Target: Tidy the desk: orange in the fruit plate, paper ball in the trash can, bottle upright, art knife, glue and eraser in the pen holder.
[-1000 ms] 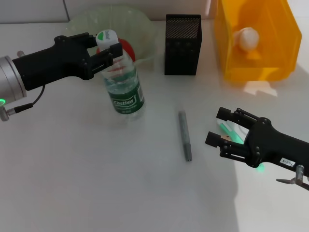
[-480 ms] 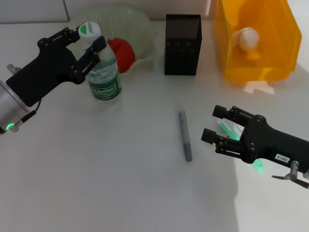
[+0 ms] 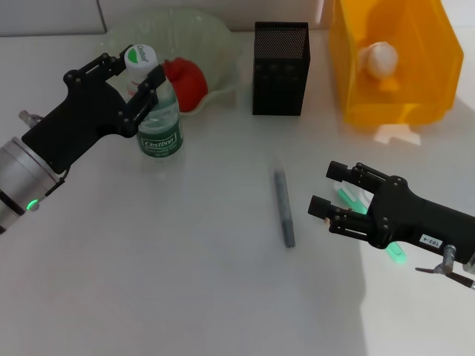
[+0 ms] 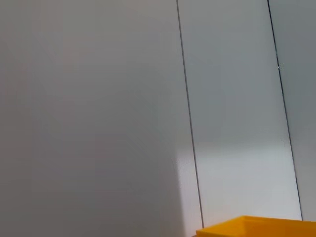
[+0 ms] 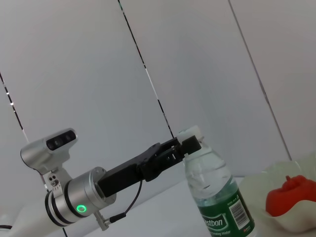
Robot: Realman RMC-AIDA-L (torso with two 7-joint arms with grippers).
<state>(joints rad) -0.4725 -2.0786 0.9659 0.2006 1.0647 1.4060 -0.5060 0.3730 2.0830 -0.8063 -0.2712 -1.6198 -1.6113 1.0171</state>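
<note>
The clear bottle (image 3: 159, 122) with a green label stands upright on the table beside the pale green fruit plate (image 3: 211, 33). My left gripper (image 3: 137, 74) is shut on its neck just under the white cap; the right wrist view shows the same grip on the bottle (image 5: 217, 197) by the left gripper (image 5: 185, 146). A reddish orange (image 3: 185, 80) lies in the plate. The grey art knife (image 3: 283, 208) lies mid-table. My right gripper (image 3: 326, 189) is open, low over a green-and-white stick, the glue (image 3: 349, 198). The paper ball (image 3: 380, 58) sits in the yellow trash can (image 3: 415, 111). The eraser is mostly hidden under my right gripper.
The black mesh pen holder (image 3: 280, 68) stands at the back between the plate and the trash can. The left wrist view shows only grey wall panels and the trash can's rim (image 4: 256, 227).
My left gripper carried the bottle to the left and farther back, and it now stands beside the fruit plate. The right gripper edged slightly left over the glue.
</note>
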